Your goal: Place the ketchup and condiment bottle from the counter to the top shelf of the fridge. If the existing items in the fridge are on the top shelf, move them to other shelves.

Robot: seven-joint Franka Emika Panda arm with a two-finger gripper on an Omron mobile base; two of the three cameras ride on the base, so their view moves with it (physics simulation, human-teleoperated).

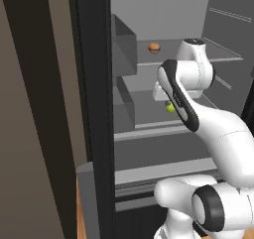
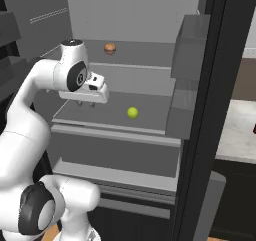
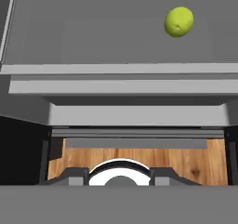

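Observation:
The ketchup and the condiment bottle are out of view. My gripper [image 2: 86, 104] hangs at the open fridge, just in front of the middle shelf [image 2: 100, 116], fingers pointing down. Its jaws stand apart with nothing between them. A green lime [image 2: 132, 112] [image 1: 170, 107] [image 3: 179, 21] lies on that middle shelf, to the right of the gripper and clear of it. On the top shelf [image 2: 145, 55] [image 1: 178, 52] sits a small round brown food item [image 2: 110, 48] [image 1: 154, 47], near the back wall.
Grey door bins [image 2: 192, 45] [image 1: 124, 44] flank the shelves. The dark fridge door edge [image 1: 94, 84] [image 2: 215, 85] frames the opening. A drawer front [image 2: 115, 152] lies below the middle shelf. Wooden floor [image 3: 186, 160] shows beneath the hand.

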